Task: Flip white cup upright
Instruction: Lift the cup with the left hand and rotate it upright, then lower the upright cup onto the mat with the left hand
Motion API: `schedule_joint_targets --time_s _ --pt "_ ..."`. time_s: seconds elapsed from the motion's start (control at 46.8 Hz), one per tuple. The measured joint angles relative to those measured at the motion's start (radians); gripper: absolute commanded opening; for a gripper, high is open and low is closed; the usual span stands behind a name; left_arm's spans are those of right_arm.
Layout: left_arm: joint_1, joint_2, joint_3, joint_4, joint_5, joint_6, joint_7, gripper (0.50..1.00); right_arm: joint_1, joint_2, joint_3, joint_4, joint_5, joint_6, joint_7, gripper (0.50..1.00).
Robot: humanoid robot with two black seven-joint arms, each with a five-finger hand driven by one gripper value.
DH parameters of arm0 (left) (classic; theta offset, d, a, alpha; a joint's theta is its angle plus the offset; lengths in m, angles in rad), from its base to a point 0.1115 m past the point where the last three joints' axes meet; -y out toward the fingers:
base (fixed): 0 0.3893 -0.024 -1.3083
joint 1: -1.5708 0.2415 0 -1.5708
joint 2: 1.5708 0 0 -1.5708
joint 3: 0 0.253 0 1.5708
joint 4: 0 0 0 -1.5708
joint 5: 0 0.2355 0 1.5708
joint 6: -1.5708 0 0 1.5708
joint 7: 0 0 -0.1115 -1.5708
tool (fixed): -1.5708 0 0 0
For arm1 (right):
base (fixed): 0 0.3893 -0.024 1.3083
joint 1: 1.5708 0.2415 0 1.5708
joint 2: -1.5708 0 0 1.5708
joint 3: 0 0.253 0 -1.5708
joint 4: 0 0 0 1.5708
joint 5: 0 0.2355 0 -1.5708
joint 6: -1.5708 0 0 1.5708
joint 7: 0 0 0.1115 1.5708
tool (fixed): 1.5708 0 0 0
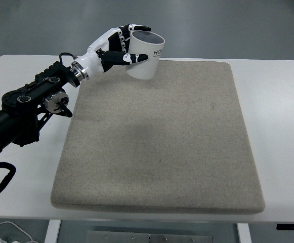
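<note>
Setting the white cup (145, 56) mouth-up at the far edge of the beige mat (162, 147) on the white table (278, 126).
The left hand (122, 45) wrapped its fingers (136, 57) around the cup's wall; next likely came lowering it onto the mat.

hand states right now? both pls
Left hand: closed around the white cup, opening facing up, at the far edge of the mat.
Right hand: not in view.
</note>
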Motion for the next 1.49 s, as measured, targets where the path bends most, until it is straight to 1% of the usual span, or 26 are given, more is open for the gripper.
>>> schedule_joint_targets --time_s 0.085,0.149,0.256,0.363,0.427,0.555,0.79,1.495 --pt "0.01 -0.006 0.001 0.025 0.001 0.006 -0.073 0.514 0.0 0.0 0.0 0.0 0.0 0.0 0.0 0.93" --pt "0.014 -0.012 0.003 0.052 0.002 0.012 -0.092 0.514 0.0 0.0 0.0 0.0 0.0 0.0 0.0 0.93" --pt "0.017 -0.034 0.003 0.085 0.004 0.029 -0.094 0.512 0.0 0.0 0.0 0.0 0.0 0.0 0.0 0.93" --pt "0.018 -0.049 0.003 0.099 0.004 0.063 -0.095 0.512 0.0 0.0 0.0 0.0 0.0 0.0 0.0 0.93" --pt "0.024 -0.059 0.003 0.1 0.005 0.081 -0.095 0.5 0.0 0.0 0.0 0.0 0.0 0.0 0.0 0.93" --pt "0.035 -0.089 0.01 0.1 0.007 0.141 -0.095 0.5 0.0 0.0 0.0 -0.001 0.0 0.0 0.0 0.93" --pt "0.04 -0.117 0.135 0.093 0.005 0.255 -0.095 0.5 0.0 0.0 0.0 0.0 0.0 0.0 0.0 0.93" --pt "0.074 -0.151 0.127 0.095 -0.012 0.291 -0.095 0.501 0.0 0.0 0.001 0.0 0.0 0.0 0.0 0.93"
